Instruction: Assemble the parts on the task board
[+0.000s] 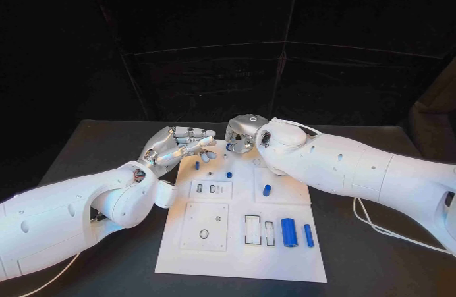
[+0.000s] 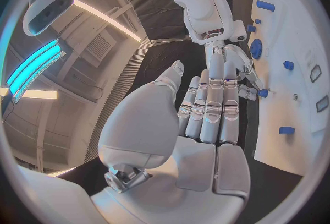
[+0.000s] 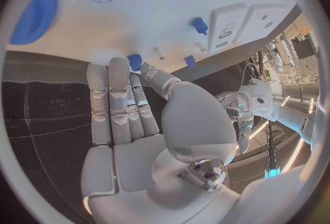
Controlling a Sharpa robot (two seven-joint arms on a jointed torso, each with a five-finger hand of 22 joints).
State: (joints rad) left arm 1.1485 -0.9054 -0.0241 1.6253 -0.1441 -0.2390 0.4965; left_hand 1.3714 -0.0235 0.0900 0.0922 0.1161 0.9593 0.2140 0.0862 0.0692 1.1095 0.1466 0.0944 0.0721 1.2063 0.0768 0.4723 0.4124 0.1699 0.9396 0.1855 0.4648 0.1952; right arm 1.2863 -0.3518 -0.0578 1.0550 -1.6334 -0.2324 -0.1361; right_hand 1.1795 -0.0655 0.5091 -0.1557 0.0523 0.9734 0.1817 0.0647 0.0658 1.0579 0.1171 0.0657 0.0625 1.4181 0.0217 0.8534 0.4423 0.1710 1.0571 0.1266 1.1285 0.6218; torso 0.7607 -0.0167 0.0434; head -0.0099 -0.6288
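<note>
Both hands meet at the twelve o'clock end of the task board (image 1: 242, 257) on the black worktop (image 1: 95, 145). Left hand (image 1: 178, 145) fingers extended together, holding nothing; right hand (image 1: 244, 134) curled, thumb and fingertips around a small blue part. Blue parts (image 1: 288, 232) lie toward five o'clock.

A: left hand (image 1: 180, 145)?
B: fingers straight, side by side, holding nothing. arm in from left.
A: right hand (image 1: 243, 134)?
B: fingers curled, small blue part between thumb and fingertips. hands near each other.
</note>
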